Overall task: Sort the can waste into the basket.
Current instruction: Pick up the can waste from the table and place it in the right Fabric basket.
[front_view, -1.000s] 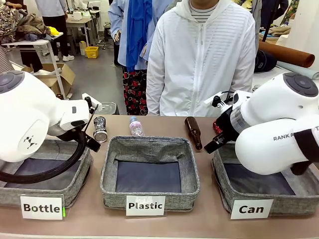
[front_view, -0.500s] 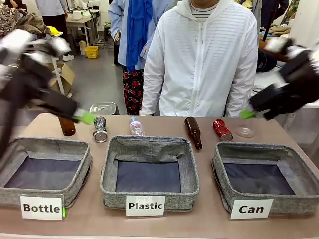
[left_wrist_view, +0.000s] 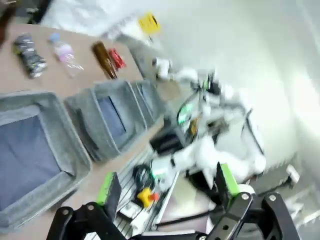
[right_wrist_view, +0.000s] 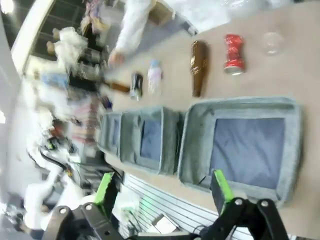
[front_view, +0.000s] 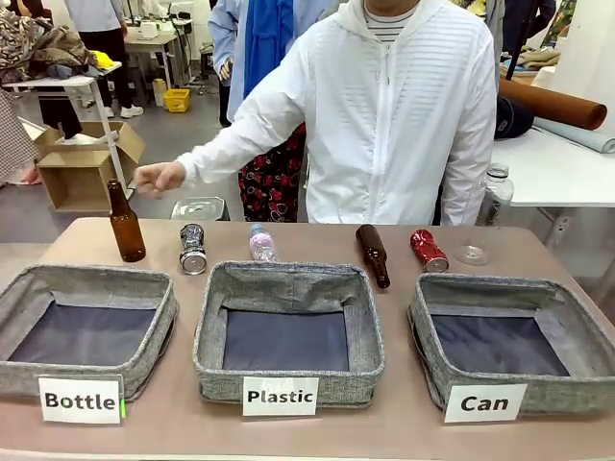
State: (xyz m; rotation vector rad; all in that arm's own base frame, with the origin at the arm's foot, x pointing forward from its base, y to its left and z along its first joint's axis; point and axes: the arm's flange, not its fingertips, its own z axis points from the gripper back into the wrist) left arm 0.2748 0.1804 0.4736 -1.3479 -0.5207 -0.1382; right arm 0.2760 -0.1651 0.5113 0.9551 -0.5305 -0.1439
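Note:
The red can (front_view: 429, 251) lies on the table just behind the grey "Can" basket (front_view: 480, 291) at the right. Far to its left, the silver can (front_view: 193, 249) lies behind the gap between the other two baskets. My right gripper (right_wrist_view: 162, 186) hangs open and empty high above the table, looking down on the Can basket (right_wrist_view: 240, 102), the red can (right_wrist_view: 234, 54) and the silver can (right_wrist_view: 136, 85). My left gripper (left_wrist_view: 167, 185) is open and empty too, raised well off the table, with the silver can (left_wrist_view: 27, 50) and red can (left_wrist_view: 117, 58) far off.
A "Bottle" basket (front_view: 58, 279) and a "Plastic" basket (front_view: 288, 277) stand left of the Can basket. A brown bottle (front_view: 125, 223) stands upright at the far left, another (front_view: 373, 254) lies near the red can, beside a clear plastic bottle (front_view: 261, 244) and a small glass (front_view: 471, 254). The person's hand (front_view: 159, 178) hovers just to the right of the upright bottle's neck.
Both arms have swung up and away from the table, out of the front view. The person's arm has stretched out towards the upright brown bottle. The cans have not moved.

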